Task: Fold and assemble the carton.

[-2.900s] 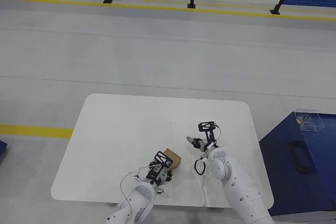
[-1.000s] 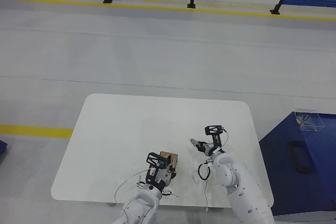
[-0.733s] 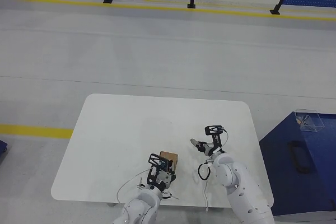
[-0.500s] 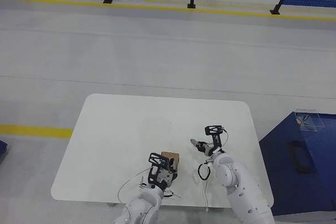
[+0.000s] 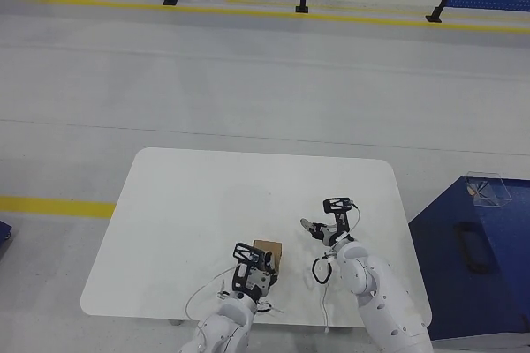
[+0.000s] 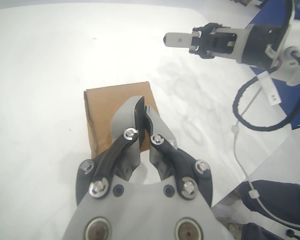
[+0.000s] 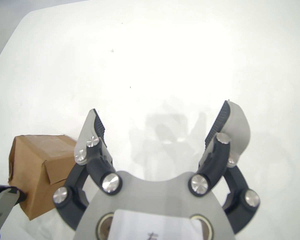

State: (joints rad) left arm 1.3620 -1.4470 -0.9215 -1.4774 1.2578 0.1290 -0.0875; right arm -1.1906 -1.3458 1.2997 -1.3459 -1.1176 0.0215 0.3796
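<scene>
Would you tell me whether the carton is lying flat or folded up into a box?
Folded into a box: the carton shows a top and two sides, with an end flap folded over.

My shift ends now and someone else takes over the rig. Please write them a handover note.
Left gripper: shut, tips over the top of the small brown cardboard carton.
Right gripper: open, empty, above the white table beside the carton.
Done: carton stands as a folded box near the table's robot-side edge.
To do: confirm all flaps are tucked; hidden sides cannot be judged.
</scene>
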